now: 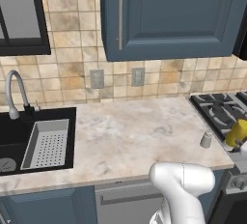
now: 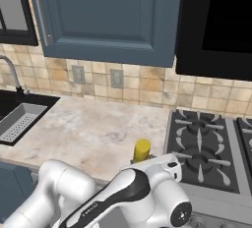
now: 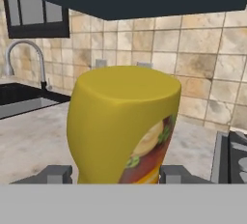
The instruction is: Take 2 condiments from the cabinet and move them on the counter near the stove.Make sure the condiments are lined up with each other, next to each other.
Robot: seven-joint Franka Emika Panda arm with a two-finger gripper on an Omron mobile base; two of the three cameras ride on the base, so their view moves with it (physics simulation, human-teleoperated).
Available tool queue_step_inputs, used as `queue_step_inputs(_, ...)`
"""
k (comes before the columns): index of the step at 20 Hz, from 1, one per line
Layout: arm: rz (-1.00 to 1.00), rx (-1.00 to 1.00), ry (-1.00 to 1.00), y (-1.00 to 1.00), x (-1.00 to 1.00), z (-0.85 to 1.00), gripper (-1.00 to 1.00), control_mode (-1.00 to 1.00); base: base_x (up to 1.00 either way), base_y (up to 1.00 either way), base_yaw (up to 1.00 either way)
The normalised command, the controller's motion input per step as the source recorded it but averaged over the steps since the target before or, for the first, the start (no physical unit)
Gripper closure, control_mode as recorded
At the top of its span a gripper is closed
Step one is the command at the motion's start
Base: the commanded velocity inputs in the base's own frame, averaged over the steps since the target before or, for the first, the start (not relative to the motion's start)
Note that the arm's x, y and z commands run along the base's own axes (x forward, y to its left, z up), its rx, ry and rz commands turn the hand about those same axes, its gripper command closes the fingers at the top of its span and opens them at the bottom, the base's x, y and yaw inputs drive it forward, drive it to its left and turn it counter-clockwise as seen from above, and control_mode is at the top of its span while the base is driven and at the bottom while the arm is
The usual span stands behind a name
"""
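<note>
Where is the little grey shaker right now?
The grey shaker stands on the counter, beside the stove at the left base view's right, near the yellow bottle.

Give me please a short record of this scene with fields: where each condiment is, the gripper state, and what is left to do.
yellow bottle: between the fingers of the gripper, near the counter's front edge by the stove
shaker: stands alone on the counter, close to the stove's left side
gripper: shut on the yellow bottle
cabinet: door closed
left to do: likely set the bottle beside the shaker, in line
</note>
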Motion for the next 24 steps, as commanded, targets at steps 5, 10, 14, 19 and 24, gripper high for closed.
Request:
queue_step_inputs(5, 0.0, 0.0, 0.0, -0.05, 0.01, -0.13, 1.0, -1.0, 0.0, 0.0, 0.0)
queue_step_inputs(10, 0.0, 0.0, 0.01, -0.05, 0.15, 0.0, 1.0, -1.0, 0.0, 0.0, 0.0)
queue_step_inputs(14, 0.0, 0.0, 0.04, 0.0, 0.27, -0.06, 1.0, -1.0, 0.0, 0.0, 0.0)
queue_step_inputs(19, 0.0, -0.03, 0.04, 0.0, 0.25, -0.2, 1.0, -1.0, 0.0, 0.0, 0.0)
queue_step_inputs(24, 0.0, -0.01, 0.01, 0.0, 0.1, -0.23, 1.0, -1.0, 0.0, 0.0, 0.0)
